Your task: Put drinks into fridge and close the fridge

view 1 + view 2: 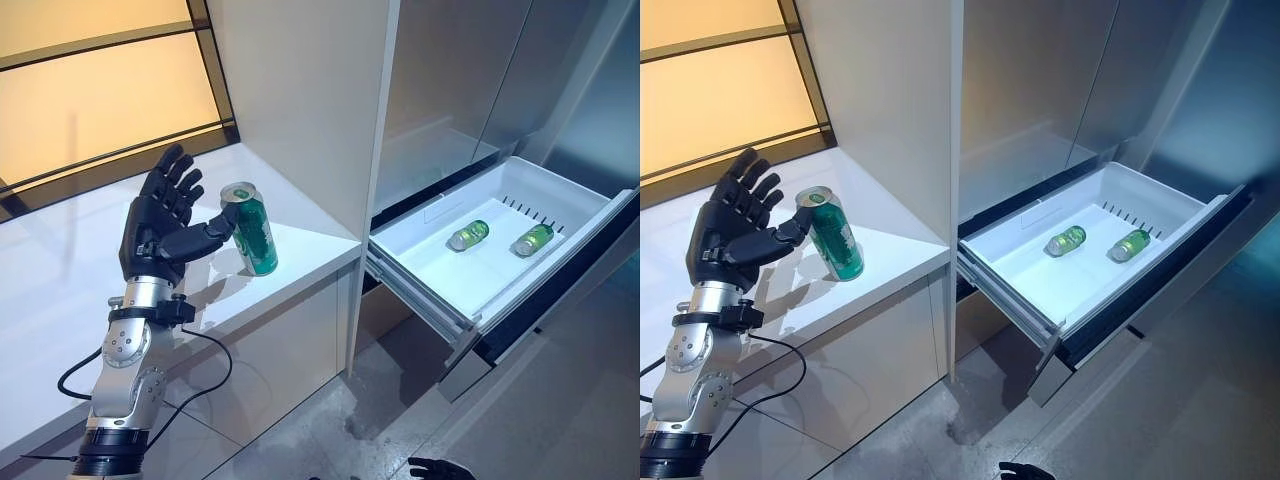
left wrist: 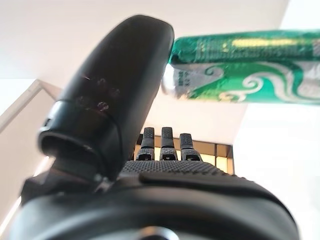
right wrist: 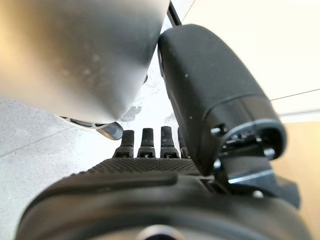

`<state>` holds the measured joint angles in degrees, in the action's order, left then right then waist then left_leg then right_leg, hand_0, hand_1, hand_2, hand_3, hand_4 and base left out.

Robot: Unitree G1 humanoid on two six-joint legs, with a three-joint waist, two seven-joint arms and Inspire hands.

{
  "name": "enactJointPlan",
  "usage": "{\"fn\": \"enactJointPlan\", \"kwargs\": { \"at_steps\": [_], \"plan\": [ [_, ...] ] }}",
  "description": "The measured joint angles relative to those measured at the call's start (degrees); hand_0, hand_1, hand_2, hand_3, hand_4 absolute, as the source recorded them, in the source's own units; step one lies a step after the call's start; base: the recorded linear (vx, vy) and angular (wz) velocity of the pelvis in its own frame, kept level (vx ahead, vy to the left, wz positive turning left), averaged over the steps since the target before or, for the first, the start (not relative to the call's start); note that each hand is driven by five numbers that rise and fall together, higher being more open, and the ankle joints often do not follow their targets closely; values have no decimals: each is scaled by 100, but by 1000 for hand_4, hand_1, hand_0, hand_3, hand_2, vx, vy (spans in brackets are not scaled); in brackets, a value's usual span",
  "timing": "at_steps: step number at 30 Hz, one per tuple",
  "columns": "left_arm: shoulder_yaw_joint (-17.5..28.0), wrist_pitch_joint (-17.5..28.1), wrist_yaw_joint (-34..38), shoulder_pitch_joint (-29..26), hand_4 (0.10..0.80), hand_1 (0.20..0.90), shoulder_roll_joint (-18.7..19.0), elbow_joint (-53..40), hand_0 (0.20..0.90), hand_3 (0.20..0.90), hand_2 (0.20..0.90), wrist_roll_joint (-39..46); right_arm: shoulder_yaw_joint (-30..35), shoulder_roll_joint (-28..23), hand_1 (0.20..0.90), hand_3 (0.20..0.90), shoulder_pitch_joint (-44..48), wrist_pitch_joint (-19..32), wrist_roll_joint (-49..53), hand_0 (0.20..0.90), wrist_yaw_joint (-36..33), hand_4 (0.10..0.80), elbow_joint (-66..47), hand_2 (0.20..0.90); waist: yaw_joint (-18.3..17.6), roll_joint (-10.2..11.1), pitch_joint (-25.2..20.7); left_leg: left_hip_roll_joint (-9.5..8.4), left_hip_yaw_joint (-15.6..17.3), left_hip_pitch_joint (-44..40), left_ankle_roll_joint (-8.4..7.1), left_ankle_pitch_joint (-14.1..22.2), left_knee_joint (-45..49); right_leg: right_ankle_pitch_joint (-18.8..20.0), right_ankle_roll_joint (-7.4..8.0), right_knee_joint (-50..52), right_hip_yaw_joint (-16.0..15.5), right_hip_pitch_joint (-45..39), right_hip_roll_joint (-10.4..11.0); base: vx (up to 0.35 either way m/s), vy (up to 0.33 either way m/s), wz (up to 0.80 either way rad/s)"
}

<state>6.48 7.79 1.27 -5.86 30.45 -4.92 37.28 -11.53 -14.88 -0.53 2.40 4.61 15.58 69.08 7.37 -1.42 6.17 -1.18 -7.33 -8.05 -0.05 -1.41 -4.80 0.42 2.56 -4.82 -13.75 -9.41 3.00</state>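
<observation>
A green can (image 1: 252, 230) stands on the white counter (image 1: 300, 255), near its right front corner. My left hand (image 1: 160, 225) is beside the can on its left, fingers straight and spread. Its thumb (image 2: 115, 95) touches the can's upper rim (image 2: 240, 67). The fridge's white drawer (image 1: 440, 262) is pulled out to the right, below counter height. Green drinks (image 1: 468, 235) lie on their sides at its far end. My right hand (image 3: 150, 172) hangs low over the grey floor with its fingers straight, holding nothing.
A tall white cabinet wall (image 1: 310, 100) rises between the counter and the fridge. The fridge's grey upper doors (image 1: 470, 70) are shut above the drawer. The drawer's dark front panel (image 1: 560, 300) juts out over the grey floor (image 1: 330, 430).
</observation>
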Motion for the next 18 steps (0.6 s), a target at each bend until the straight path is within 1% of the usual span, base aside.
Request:
{"fn": "enactJointPlan", "kwargs": {
  "at_steps": [3,7,10,16,18],
  "plan": [
    [0,-28,-143,-2,800,900,72,52,900,900,900,10,3,0,900,900,11,-38,0,900,1,800,-5,900,-38,-6,3,1,1,0,0,0,-1,-1,0,0,0,-10,-2,0,0,0],
    [1,-114,-359,-2,800,900,270,251,900,900,900,68,28,0,900,900,15,-66,-4,900,8,800,-36,900,-109,-8,5,8,5,-8,0,0,-2,0,0,-1,3,-19,-2,0,0,0],
    [1,-178,-479,-2,800,900,275,252,900,900,900,123,28,1,900,900,15,-78,-5,900,10,800,-49,900,-119,-8,5,8,7,-10,0,0,-2,0,0,-1,5,-18,0,0,0,0],
    [1,-256,-470,-6,800,900,287,254,900,900,900,119,32,0,900,900,16,-87,-5,900,20,800,-59,900,-137,-11,6,10,21,-55,1,1,-2,1,-1,0,19,-28,-2,0,0,0],
    [1,-307,-443,-18,800,900,341,254,900,900,900,96,33,0,900,900,15,-88,-4,900,23,800,-60,900,-142,-11,6,14,32,-62,1,1,-3,2,-3,0,28,-31,-5,0,0,0]
  ]
}}
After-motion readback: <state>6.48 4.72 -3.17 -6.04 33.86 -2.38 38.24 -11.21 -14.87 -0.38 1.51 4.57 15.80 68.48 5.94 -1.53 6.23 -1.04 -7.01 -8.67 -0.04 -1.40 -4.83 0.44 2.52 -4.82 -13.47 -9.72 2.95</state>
